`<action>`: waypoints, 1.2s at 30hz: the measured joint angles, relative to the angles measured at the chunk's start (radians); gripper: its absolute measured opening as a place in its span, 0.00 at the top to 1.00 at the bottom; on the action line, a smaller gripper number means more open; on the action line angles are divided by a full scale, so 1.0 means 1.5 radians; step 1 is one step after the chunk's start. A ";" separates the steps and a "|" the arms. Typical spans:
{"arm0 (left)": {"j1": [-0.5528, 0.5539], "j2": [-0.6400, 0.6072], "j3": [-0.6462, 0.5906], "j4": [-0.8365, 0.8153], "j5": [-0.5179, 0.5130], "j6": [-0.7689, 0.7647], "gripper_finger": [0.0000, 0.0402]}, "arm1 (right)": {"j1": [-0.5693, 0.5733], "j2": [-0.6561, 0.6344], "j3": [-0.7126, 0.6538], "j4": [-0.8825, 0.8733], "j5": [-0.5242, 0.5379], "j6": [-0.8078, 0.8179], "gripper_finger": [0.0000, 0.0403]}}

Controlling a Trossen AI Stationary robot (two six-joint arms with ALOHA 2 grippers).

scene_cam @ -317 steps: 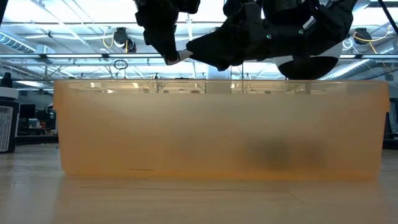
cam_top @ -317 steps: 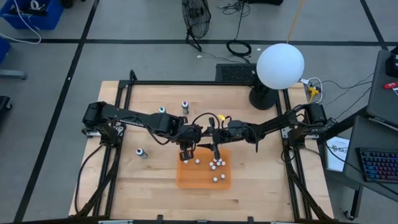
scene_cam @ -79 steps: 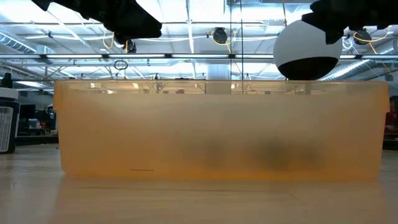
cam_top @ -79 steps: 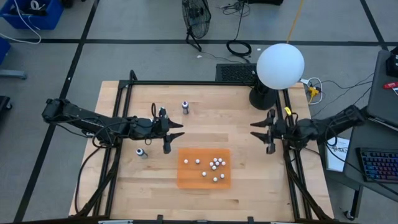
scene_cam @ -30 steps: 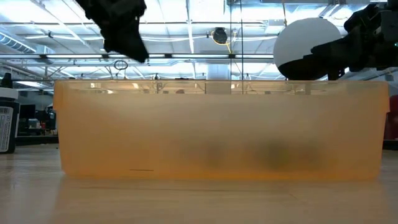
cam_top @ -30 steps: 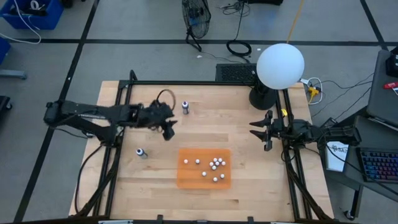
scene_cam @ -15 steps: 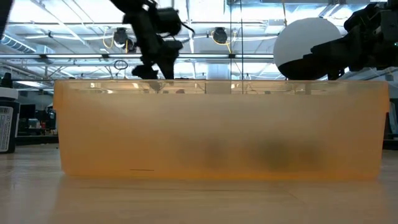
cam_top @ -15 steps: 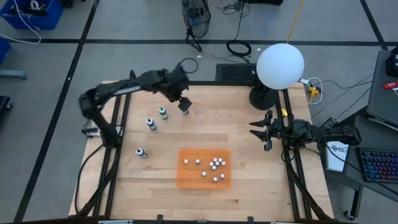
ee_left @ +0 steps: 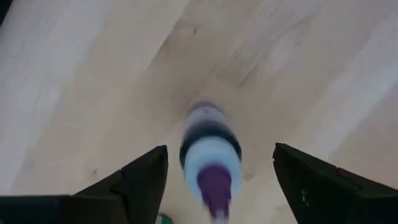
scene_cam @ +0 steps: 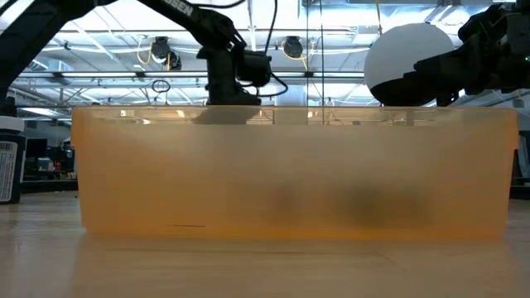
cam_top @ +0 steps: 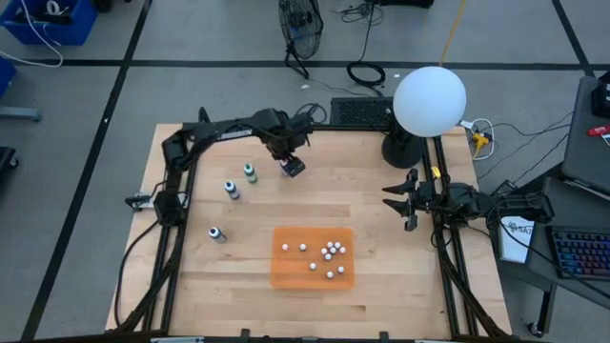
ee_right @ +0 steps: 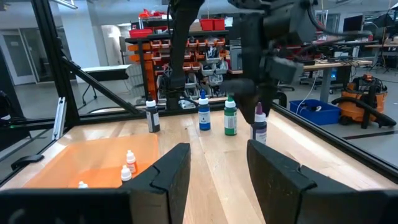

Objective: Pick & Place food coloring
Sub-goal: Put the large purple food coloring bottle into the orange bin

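Tray: the shallow orange plastic tray (cam_top: 286,276) is sitting nearest on the wooden desk (cam_top: 372,286), holding small white-capped bottles.
Right tool (cam_top: 398,201): waiting spread at the desk's right edge, having drawn back from over the tray.
Left tool (cam_top: 292,168): hanging spread over the purple food coloring bottle (ee_left: 210,155) at the far side, having swung there.
Risk: closing off-centre could be tipping it.

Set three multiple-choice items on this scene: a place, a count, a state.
1. The left pincer is: A over the tray; B over the purple bottle; C under the tray.
2. Bottles standing outside the tray: A two; B four; C six.
3. The left pincer's jaws are: A open; B shut empty; C shut on a bottle.
Key: B, its wrist view looks down on that cap; B, the right wrist view shows dark bottle, blue bottle, green bottle, purple bottle; A, the fingers stand clear of the bottle.
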 joint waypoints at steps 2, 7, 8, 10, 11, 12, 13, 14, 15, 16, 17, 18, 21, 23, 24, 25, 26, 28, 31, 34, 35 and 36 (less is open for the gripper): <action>-0.005 0.012 0.000 0.001 -0.013 0.008 0.30 | 0.000 0.000 -0.001 0.000 0.000 0.000 0.63; -0.011 0.023 -0.001 0.004 -0.048 0.019 0.32 | 0.000 0.000 -0.001 0.000 0.000 0.000 0.64; -0.011 0.023 -0.001 0.005 -0.054 0.018 0.32 | 0.000 0.000 -0.001 0.000 0.000 0.000 0.64; -0.012 0.022 -0.001 0.005 -0.066 0.014 0.32 | 0.000 0.000 -0.001 0.000 0.000 0.000 0.63; -0.012 0.022 -0.001 0.005 -0.066 0.014 0.32 | 0.000 0.000 -0.001 0.000 0.000 0.000 0.63; -0.013 0.022 -0.001 0.003 -0.065 0.014 0.32 | 0.000 0.000 -0.001 0.000 0.000 0.000 0.63; -0.013 0.022 -0.001 0.002 -0.064 0.014 0.32 | 0.000 0.000 -0.001 0.000 0.000 0.000 0.63; -0.014 0.022 -0.002 0.003 -0.064 0.014 0.32 | 0.000 0.000 -0.001 0.000 0.000 0.000 0.63; -0.014 0.022 -0.007 0.010 -0.064 0.013 0.32 | 0.000 0.000 -0.001 0.000 0.000 0.000 0.63; -0.015 0.021 -0.014 0.016 -0.064 0.013 0.32 | 0.000 0.000 -0.001 0.000 0.000 0.000 0.63; -0.015 0.021 -0.021 0.018 -0.064 0.014 0.33 | 0.000 0.000 -0.001 0.000 0.000 0.000 0.64; -0.015 0.022 -0.028 0.021 -0.065 0.014 0.33 | 0.000 0.000 -0.001 0.000 0.000 0.000 0.64; -0.016 0.022 -0.047 0.038 -0.064 0.013 0.36 | 0.000 0.000 -0.001 0.000 0.000 0.000 0.64; -0.017 0.022 -0.056 0.047 -0.064 0.014 0.38 | 0.000 0.000 -0.001 0.000 0.000 0.000 0.64; -0.016 0.022 -0.059 0.047 -0.064 0.016 0.39 | 0.000 0.000 -0.001 0.000 0.000 0.000 0.64; -0.016 0.022 -0.060 0.047 -0.064 0.016 0.40 | 0.000 0.000 -0.001 0.000 0.000 0.000 0.64; -0.016 0.022 -0.060 0.048 -0.064 0.016 0.41 | 0.000 0.000 -0.001 0.000 0.000 0.000 0.63; -0.016 0.022 -0.060 0.052 -0.064 0.016 0.43 | 0.000 0.000 -0.001 0.000 0.000 0.000 0.63; -0.016 0.022 -0.060 0.053 -0.064 0.016 0.47 | 0.000 0.000 -0.001 0.000 0.000 0.000 0.64; -0.016 0.022 -0.060 0.055 -0.064 0.018 0.51 | 0.000 0.000 -0.001 0.000 0.000 0.000 0.64; -0.016 0.022 -0.060 0.058 -0.064 0.018 0.52 | 0.000 0.000 -0.001 0.000 0.000 0.000 0.63; -0.016 0.022 -0.060 0.063 -0.064 0.018 0.54 | 0.000 0.000 -0.001 0.000 0.000 0.000 0.63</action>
